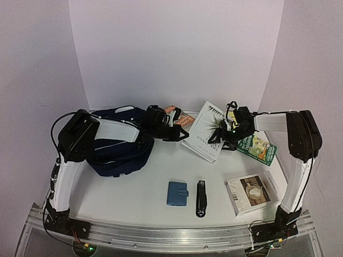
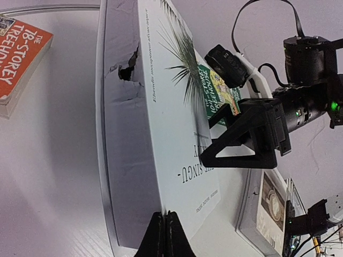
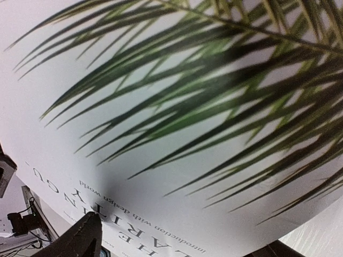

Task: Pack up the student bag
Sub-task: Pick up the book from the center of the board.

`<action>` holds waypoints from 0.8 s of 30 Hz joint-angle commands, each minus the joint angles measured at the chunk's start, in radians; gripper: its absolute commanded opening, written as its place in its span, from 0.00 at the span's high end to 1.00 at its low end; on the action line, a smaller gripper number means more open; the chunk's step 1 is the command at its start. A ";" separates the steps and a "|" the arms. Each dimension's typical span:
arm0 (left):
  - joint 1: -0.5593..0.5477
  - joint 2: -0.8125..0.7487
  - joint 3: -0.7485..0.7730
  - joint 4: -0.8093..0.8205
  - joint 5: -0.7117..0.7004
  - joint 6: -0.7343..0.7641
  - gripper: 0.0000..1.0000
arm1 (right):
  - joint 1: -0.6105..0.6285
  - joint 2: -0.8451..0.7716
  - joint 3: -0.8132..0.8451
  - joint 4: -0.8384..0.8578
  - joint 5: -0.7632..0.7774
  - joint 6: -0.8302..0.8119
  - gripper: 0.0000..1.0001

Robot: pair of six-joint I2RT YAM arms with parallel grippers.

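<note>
- White, thick book with a palm-frond cover [image 1: 205, 134] stands tilted between both end effectors.
- Left end effector [image 2: 164, 234] is clenched at the book's edge; I cannot tell whether it pinches the cover.
- Right end effector [image 1: 224, 135] is released, fingers spread against the cover.
- Best to secure a firm hold before swinging the book to the navy striped fabric backpack [image 1: 115, 150], which lies behind the left end effector, under its arm.
- Orange paperback [image 2: 21, 59] beyond the left end effector reads "THE 78-STOREY TREEHOUSE"; the white cover shows "SINGU-".

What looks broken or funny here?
The big white book with the palm leaf cover has a ragged tear in its side, near the top of the left wrist view. Nothing else looks damaged.
</note>
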 commanded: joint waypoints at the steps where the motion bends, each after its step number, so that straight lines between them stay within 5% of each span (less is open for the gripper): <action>1: -0.025 -0.128 -0.072 0.148 -0.005 -0.025 1.00 | 0.018 -0.077 -0.003 0.029 -0.060 -0.025 0.12; 5: -0.024 -0.202 -0.144 0.139 -0.052 -0.026 1.00 | 0.017 -0.087 0.001 0.029 -0.069 -0.042 0.02; 17: 0.003 -0.429 -0.334 0.107 0.042 -0.036 1.00 | -0.128 -0.146 0.032 -0.008 -0.320 -0.181 0.02; 24: 0.009 -0.571 -0.414 -0.037 0.096 0.058 1.00 | -0.197 -0.174 0.190 -0.406 -0.333 -0.585 0.02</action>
